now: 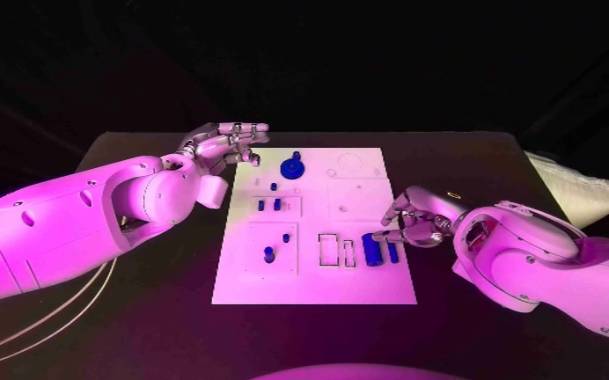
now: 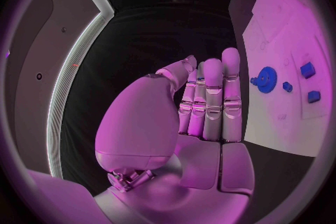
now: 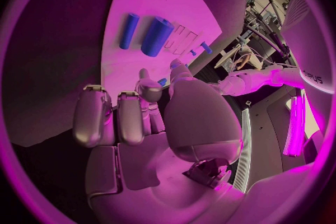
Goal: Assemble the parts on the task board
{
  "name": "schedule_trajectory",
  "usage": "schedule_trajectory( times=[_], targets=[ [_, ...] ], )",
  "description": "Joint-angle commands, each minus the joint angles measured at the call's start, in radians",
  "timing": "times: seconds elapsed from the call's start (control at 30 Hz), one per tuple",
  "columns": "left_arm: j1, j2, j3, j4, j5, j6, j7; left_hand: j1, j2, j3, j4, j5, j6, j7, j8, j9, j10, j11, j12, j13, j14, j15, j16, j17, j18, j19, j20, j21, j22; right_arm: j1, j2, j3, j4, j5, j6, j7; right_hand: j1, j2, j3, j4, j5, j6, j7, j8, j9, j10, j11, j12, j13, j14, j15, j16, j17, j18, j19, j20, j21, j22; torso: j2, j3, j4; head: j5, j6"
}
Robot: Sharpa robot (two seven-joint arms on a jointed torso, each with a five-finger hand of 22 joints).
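Observation:
The white task board [image 1: 318,222] lies in the middle of the black table. A blue gear [image 1: 293,167] stands near its far edge, and small blue pegs [image 1: 267,206] sit on its left half. A thick blue cylinder [image 1: 372,249] and a thin blue rod [image 1: 392,251] lie side by side near its right edge. My right hand [image 1: 413,222] hovers just right of them with its fingers bent and nothing between them. The right wrist view shows the cylinder [image 3: 157,36] and rod [image 3: 129,31] beyond that hand [image 3: 140,117]. My left hand [image 1: 229,144] floats off the board's far left corner, fingers straight, holding nothing. The gear [image 2: 265,77] lies beyond its fingertips [image 2: 231,61].
Empty rectangular slots [image 1: 336,249] are cut into the board just left of the cylinder. Another blue piece [image 1: 269,254] sits in the near left square. Bare black table [image 1: 152,310] surrounds the board on every side.

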Motion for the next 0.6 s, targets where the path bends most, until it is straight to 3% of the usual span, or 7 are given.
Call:
schedule_trajectory(
  times=[0.03, 0.17, 0.6],
  targets=[
    [0.000, 0.001, 0.000, 0.002, 0.003, 0.013, 0.011, -0.003, 0.006, -0.006, 0.003, 0.000, -0.009, 0.000, 0.003, -0.001, -0.007, 0.002, 0.004, 0.001, -0.007, 0.000, -0.001, -0.001, 0.019, -0.007, 0.001, -0.007, -0.001, -0.007, 0.008, -0.001, 0.000, -0.040, 0.047, -0.065, 0.004, 0.015, -0.013, 0.018, 0.003, -0.009, 0.000, 0.009, 0.002, -0.001, 0.003, 0.021, 0.030, 0.056, 0.000, 0.015, 0.021, -0.014, 0.013, 0.000, 0.010, 0.016, 0.000, 0.0000, 0.0017, 0.000, -0.002],
    [-0.001, -0.001, 0.000, 0.002, 0.003, 0.014, 0.010, -0.003, 0.006, -0.006, 0.003, 0.000, -0.009, 0.000, 0.003, -0.001, -0.007, 0.002, 0.004, 0.001, -0.007, 0.000, -0.001, -0.001, 0.019, -0.007, 0.001, -0.007, -0.001, -0.012, 0.021, -0.002, -0.007, -0.050, 0.056, -0.075, 0.013, 0.018, -0.025, 0.030, 0.002, -0.009, 0.000, 0.015, 0.005, 0.004, 0.003, 0.037, 0.056, 0.058, 0.000, 0.024, 0.034, -0.016, 0.016, 0.000, 0.017, 0.027, 0.000, -0.0019, 0.0013, 0.001, -0.004],
    [-0.001, -0.008, 0.000, 0.003, 0.003, 0.013, 0.006, -0.002, 0.007, -0.006, 0.002, 0.000, -0.008, -0.001, 0.004, -0.001, -0.007, 0.001, 0.006, 0.002, -0.007, 0.000, -0.001, -0.002, 0.019, -0.006, 0.001, -0.007, -0.002, -0.038, 0.066, -0.003, -0.036, -0.125, 0.106, -0.097, 0.039, 0.026, -0.047, 0.033, 0.014, -0.010, -0.001, 0.024, 0.011, 0.014, 0.003, 0.069, 0.106, 0.064, 0.001, 0.055, 0.080, -0.020, 0.023, 0.001, 0.031, 0.051, 0.000, -0.0013, -0.0008, 0.007, -0.015]
  ],
)
